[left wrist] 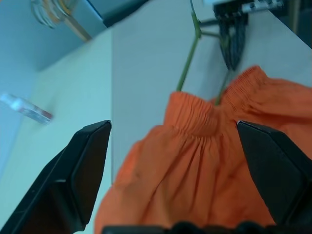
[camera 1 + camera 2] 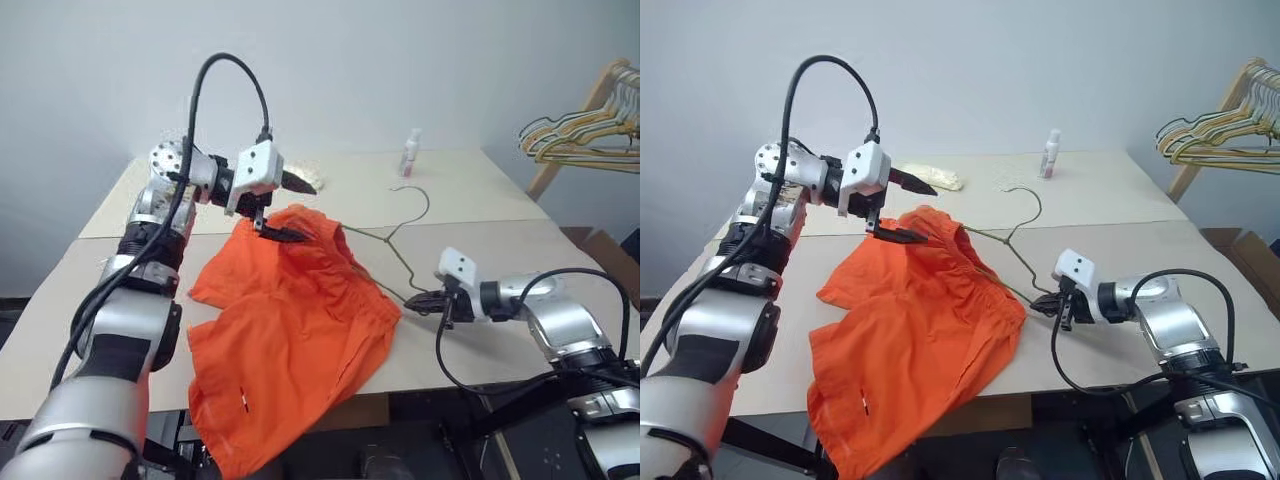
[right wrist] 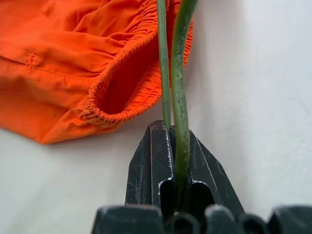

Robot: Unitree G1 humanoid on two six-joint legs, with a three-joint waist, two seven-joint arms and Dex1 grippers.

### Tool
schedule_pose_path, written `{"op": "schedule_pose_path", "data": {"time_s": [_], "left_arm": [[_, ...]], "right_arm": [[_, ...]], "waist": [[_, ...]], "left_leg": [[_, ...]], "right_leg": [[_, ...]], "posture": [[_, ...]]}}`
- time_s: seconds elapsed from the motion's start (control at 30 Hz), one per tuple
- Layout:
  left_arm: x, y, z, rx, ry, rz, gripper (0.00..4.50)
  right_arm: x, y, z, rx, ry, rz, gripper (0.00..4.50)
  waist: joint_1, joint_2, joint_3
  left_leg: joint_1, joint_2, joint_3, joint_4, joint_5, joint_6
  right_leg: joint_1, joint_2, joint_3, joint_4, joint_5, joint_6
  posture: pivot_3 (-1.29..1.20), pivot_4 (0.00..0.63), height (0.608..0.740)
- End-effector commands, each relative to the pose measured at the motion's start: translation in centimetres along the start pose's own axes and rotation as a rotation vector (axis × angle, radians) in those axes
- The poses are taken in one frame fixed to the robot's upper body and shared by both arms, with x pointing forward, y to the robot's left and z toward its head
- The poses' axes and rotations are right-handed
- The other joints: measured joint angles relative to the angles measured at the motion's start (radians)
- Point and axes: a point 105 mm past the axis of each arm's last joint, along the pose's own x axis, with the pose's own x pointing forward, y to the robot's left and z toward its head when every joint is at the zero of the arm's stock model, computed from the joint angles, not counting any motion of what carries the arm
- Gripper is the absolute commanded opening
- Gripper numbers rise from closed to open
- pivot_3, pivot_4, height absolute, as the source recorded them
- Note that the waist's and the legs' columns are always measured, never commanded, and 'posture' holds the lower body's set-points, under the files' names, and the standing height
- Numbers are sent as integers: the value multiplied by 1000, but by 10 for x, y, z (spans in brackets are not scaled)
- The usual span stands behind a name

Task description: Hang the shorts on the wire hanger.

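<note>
The shorts (image 2: pixel 290 330) are bright orange, soft crumpled fabric with a gathered elastic waistband; their lower part hangs over the near edge of the pale matte surface (image 2: pixel 480 190), the rest spread across it. At their right edge the right gripper (image 2: pixel 418 301), forearm low and pointing left, has its black jaws pinched tight on the wire hanger (image 2: pixel 398 240), a thin greenish-grey bent wire whose arm runs into the waistband opening, its hook lying farther back. Above the shorts' far edge, the left gripper (image 2: pixel 289 208) reaches rightward from a raised, bent arm, jaws spread wide with nothing between them. Beyond stand a small bottle (image 2: pixel 410 154) and a bunch of hangers (image 2: pixel 585 135).
</note>
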Motion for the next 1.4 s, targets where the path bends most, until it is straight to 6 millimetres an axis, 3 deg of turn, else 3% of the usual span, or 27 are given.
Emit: {"op": "schedule_pose_path", "data": {"time_s": [0.03,0.27,0.37,0.67,0.8,1.17,1.27,1.4], "left_arm": [[2,11,16,78,22,-20,4461],[5,10,21,72,42,-92,4461],[4,9,16,53,83,-118,3900],[5,-3,-6,46,219,-198,1168],[9,-3,-4,41,201,-199,16],[8,-3,-13,54,254,-186,16],[5,2,-9,60,242,-146,0],[-2,10,-5,69,237,-92,0]], "right_arm": [[-6,-3,37,-105,-48,-26,0],[-4,2,36,-181,29,-25,0],[-3,2,32,-178,50,-28,0],[-2,5,36,-218,52,-14,0],[-3,6,39,-223,44,-13,0],[-5,2,46,-341,-6,-91,0],[-7,3,42,-332,8,-103,820],[-15,6,35,-315,14,-107,2254]], "waist": [[-2,0,0],[-5,0,0],[-6,0,0],[-5,0,0],[-5,0,0],[-7,0,0],[-7,0,0],[-6,0,0]], "left_leg": [[0,0,0,0,0,0],[0,0,0,0,-1,2],[-1,0,0,0,-1,2],[-1,0,0,0,-1,2],[-1,0,0,0,-1,2],[-1,0,0,0,-2,3],[-1,0,0,0,-2,3],[-1,0,0,0,-2,3]], "right_leg": [[0,0,0,0,0,0],[-1,0,0,0,-1,1],[-1,0,0,0,-1,1],[-1,0,1,0,-1,1],[-1,0,0,0,-1,1],[-1,0,0,0,-1,1],[-1,0,1,0,-1,1],[-1,0,0,0,-1,1]], "posture": [[12,0,740],[7,0,740],[7,0,740],[2,0,740],[-3,0,740],[-10,0,740],[-9,0,740],[-9,0,740]]}}
